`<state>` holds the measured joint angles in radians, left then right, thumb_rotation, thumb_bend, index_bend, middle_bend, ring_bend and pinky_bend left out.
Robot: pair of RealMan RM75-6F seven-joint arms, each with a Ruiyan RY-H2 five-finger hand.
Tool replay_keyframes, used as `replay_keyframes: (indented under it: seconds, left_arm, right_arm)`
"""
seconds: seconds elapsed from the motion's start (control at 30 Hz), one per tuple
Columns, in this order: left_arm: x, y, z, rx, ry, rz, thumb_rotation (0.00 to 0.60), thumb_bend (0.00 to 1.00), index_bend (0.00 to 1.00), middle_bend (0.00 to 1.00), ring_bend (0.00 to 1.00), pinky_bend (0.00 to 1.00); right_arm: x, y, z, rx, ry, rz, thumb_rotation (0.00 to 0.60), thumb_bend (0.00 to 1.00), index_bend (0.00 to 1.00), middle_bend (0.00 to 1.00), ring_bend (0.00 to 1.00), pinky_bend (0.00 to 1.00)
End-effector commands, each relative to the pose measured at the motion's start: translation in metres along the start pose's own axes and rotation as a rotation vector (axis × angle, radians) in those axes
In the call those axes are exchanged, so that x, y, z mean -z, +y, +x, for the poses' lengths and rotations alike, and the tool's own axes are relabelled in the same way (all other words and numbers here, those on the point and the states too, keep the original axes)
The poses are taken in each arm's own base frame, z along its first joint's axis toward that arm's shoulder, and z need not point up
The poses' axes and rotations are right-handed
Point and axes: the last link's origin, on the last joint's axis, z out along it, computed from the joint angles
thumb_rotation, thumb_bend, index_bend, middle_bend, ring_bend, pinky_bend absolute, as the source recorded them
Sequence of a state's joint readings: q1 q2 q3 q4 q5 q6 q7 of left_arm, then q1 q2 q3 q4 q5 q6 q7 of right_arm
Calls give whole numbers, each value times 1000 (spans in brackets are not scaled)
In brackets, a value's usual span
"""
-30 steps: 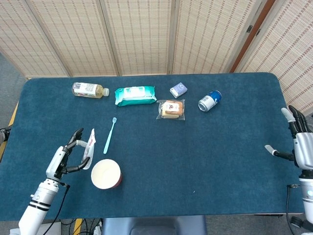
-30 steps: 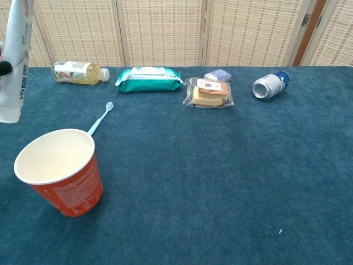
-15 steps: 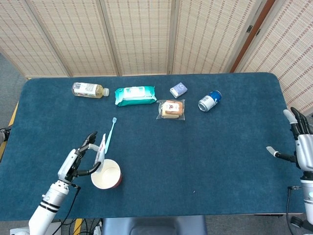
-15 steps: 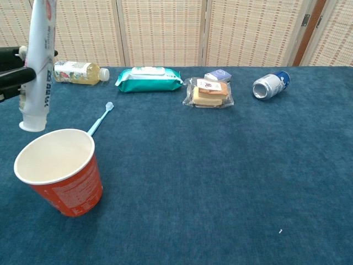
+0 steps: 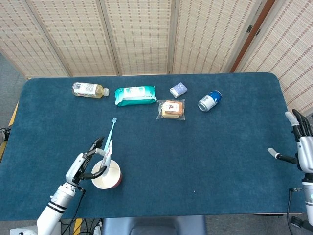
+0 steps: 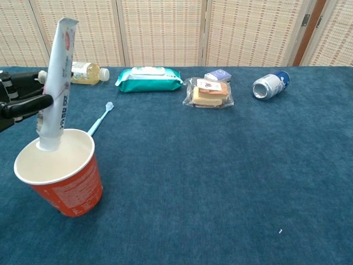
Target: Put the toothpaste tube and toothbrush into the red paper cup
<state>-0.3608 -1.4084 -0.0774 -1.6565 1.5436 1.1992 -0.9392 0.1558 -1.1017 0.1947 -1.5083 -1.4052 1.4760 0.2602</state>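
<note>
Toothpaste tube [image 6: 57, 83] (cap down) pinched by left robot hand [image 5: 88, 163].

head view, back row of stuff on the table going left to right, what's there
bottle → green wipes pack → wrapped sandwich → small blue box → can

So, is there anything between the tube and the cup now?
Nothing visible. The left robot hand holds the tube upright, cap end already at the cup mouth. The toothbrush lies on the table beyond the cup.
</note>
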Motion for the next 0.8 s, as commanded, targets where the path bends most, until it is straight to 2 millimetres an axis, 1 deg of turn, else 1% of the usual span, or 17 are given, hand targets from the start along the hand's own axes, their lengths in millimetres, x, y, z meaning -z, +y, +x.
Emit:
replay_keyframes:
  seconds: [0.03,0.23,0.47,0.8]
  left_arm:
    - [2,-6,-1,1,6,8,600,369,887,57,0,0]
    - [7,-18,-3,-23,21,24,600,371,883,57,0,0]
    - [11,-30,-5,-28,26,49,600,372,856,57,0,0]
    - [12,-39,-9,-23,23,61,600,372,812,57,0,0]
  right_arm:
    - [0,0,-1,-2,-2,-1,600,0,46,0,26,366]
    - [1,1,-3,-5,-5,-2,600,0,45,0,26,366]
    - [1,1,-5,-10,-10,-1,600,0,45,0,26,366]
    - [3,2,-7,-14,-15,-2,600,0,46,0,26,366]
